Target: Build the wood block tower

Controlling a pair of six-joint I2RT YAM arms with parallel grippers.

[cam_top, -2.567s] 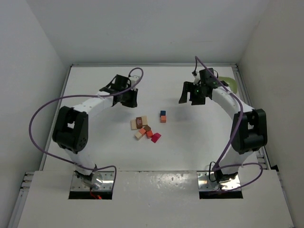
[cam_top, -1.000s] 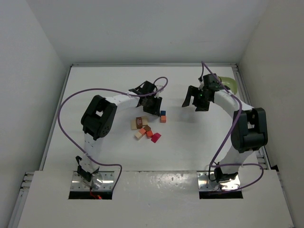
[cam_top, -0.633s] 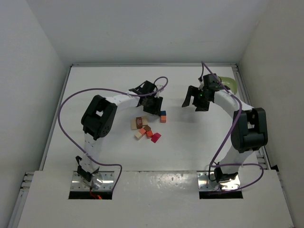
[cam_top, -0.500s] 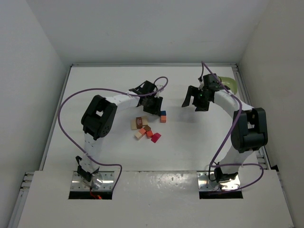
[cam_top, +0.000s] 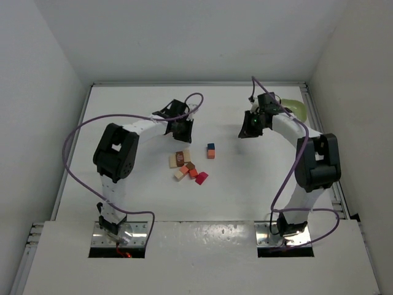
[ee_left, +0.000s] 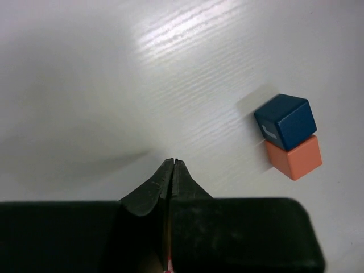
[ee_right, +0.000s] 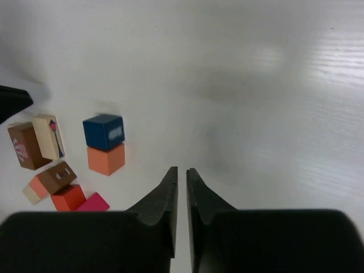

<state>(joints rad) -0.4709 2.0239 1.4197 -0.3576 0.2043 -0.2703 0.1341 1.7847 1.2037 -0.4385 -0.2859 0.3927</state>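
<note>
Dark blue wooden cube (cam_top: 210,147) touches a small orange wooden cube (cam_top: 210,154) in the middle of the white table (cam_top: 245,184), seemingly side by side rather than stacked. A loose cluster of wood blocks (cam_top: 187,169), brown, pale, red and magenta, lies just to their left. The left gripper (cam_top: 183,130) hovers beyond the cluster, fingers pressed together, empty. The right gripper (cam_top: 250,129) hangs well to the right, fingers all but touching, holding nothing, near a light green rounded bowl (cam_top: 296,107).

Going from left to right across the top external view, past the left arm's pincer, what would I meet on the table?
loose wood blocks → blue and orange pair → right pincer → green bowl
</note>
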